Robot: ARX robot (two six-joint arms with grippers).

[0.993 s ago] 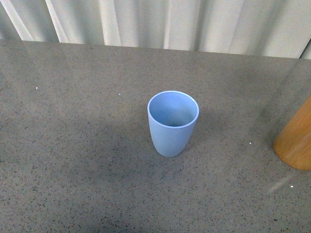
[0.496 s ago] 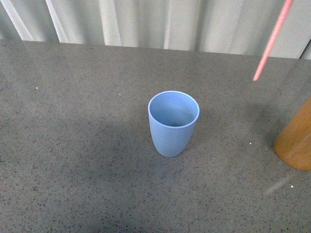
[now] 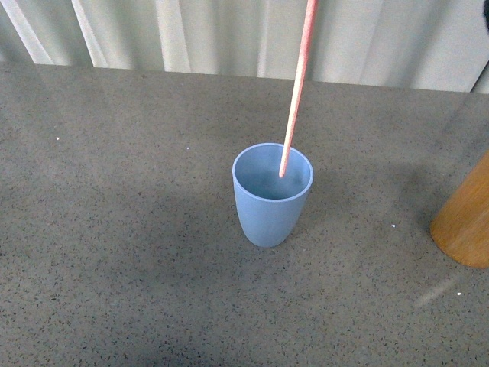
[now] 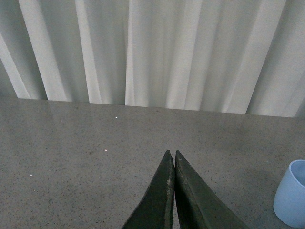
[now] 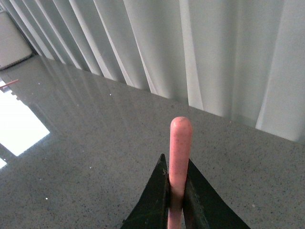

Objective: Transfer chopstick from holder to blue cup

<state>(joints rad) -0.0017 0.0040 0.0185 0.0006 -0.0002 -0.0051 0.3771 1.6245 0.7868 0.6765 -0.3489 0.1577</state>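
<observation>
Right gripper (image 5: 175, 164): jaws clamping on the chopstick (image 3: 296, 84), which is hanging near-upright beneath it. The stick's lower tip is showing inside the mouth of the blue cup (image 3: 272, 195); contact with the cup wall cannot be told.
Left gripper (image 4: 170, 157): jaws pressing together, carrying nothing; the cup is standing ahead of it and off to one side.
Holder (image 3: 466, 222): standing on the grey table (image 3: 114, 229), well apart from the cup.

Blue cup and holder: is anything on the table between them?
No. In the front view only bare speckled table lies between the blue cup and the holder; the chopstick hangs over the cup.
</observation>
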